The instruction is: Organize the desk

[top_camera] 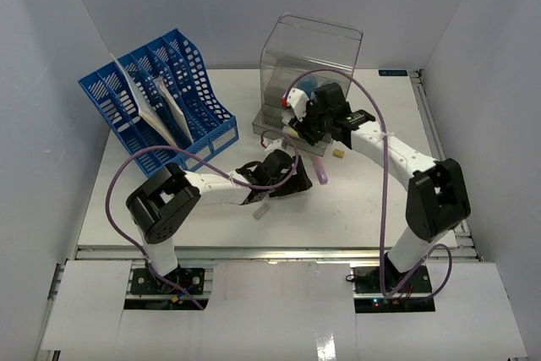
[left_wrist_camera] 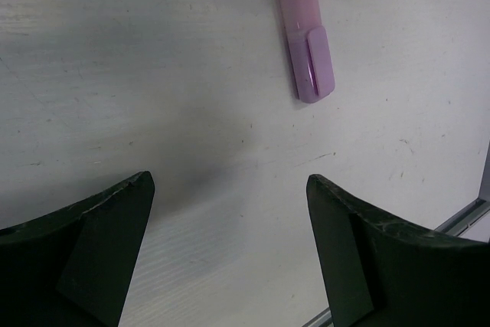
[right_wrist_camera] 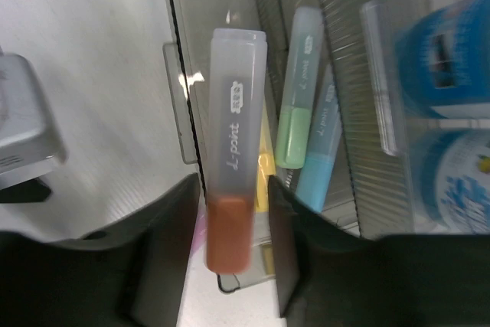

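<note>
- bench (top_camera: pixel 338 209): white flat top filling the walled cell, both arm bases at its near edge. Rigid and fixed, smooth surface; nothing to grip on it, the work is on the loose items.
- Loose on bench: purple highlighter (left_wrist_camera: pixel 302 28) near the middle, small tan bit (top_camera: pixel 337 155) and small white bit (top_camera: pixel 260 209) close by. Can't tell what the two bits are.
- Purple highlighter judged light, stiff, slick plastic, and likely to roll or skid on the smooth top. Best hold is across the barrel mid-length, not on the clip end.
- left end effector (left_wrist_camera: pixel 230 181): fingers spread wide, nothing between them. It faces down at bare bench, with the purple highlighter ahead of the tips and apart from them.
- Left arm pose: elbow folded back near its base, forearm stretched right toward bench centre, wrist pitched down.
- right end effector (right_wrist_camera: pixel 233 216): opening, partly open around the orange highlighter (right_wrist_camera: pixel 237 135). Its fingers are either side of the orange lower end, and the frosted cap end sticks out forward.
- Right arm pose: elbow up at the right side, forearm reaching back-left to the front of the clear drawer box (top_camera: pixel 308 57) at the back centre.
- The orange pen is over the open drawer; green highlighter (right_wrist_camera: pixel 293 105) and blue highlighter (right_wrist_camera: pixel 321 151) lie inside it.
- blue file rack (top_camera: pixel 161 99) at back left holds papers, neither arm near it.
</note>
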`<state>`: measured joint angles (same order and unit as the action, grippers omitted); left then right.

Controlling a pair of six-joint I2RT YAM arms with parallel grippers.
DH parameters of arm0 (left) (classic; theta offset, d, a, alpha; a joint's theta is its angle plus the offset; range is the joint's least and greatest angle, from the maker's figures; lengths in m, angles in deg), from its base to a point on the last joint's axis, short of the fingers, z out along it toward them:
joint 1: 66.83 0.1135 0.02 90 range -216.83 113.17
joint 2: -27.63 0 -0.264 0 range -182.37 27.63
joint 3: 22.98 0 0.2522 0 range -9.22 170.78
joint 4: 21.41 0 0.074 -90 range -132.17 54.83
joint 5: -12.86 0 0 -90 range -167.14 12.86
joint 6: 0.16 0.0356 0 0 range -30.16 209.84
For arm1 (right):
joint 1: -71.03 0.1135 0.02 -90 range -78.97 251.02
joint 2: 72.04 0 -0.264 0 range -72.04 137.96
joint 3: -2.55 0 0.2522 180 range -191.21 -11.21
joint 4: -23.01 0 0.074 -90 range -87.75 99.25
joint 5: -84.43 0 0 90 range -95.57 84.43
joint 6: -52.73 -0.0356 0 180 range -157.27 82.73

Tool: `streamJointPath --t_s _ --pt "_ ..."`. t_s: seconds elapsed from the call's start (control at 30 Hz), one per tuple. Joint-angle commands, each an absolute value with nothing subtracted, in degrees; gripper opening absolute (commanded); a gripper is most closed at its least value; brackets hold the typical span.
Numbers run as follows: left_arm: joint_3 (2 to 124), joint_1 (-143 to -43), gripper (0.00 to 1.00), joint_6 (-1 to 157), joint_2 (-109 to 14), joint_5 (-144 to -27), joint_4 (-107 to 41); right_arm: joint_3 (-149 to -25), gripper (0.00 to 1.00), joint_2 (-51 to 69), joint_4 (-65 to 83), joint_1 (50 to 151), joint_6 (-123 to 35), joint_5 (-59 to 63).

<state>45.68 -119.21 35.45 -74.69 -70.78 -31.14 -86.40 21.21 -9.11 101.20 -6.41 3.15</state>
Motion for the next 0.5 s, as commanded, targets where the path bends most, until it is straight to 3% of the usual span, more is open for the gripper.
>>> streamJointPath --t_s 0.0,0.27,0.47 --pt "47.82 -119.74 0.92 33.73 -73.61 -69.44 -31.8 -89.28 0.6 22.59 -8.1 101.61 -8.32 -1.44" --pt "55.87 -120.68 0.93 31.74 -78.17 -65.08 -38.23 -80.14 0.93 2.33 -12.84 96.42 -10.39 10.47" --pt "67.7 -123.29 0.93 29.8 -85.25 -55.73 -50.33 -67.51 0.98 -9.19 -10.15 83.41 -11.12 19.39"
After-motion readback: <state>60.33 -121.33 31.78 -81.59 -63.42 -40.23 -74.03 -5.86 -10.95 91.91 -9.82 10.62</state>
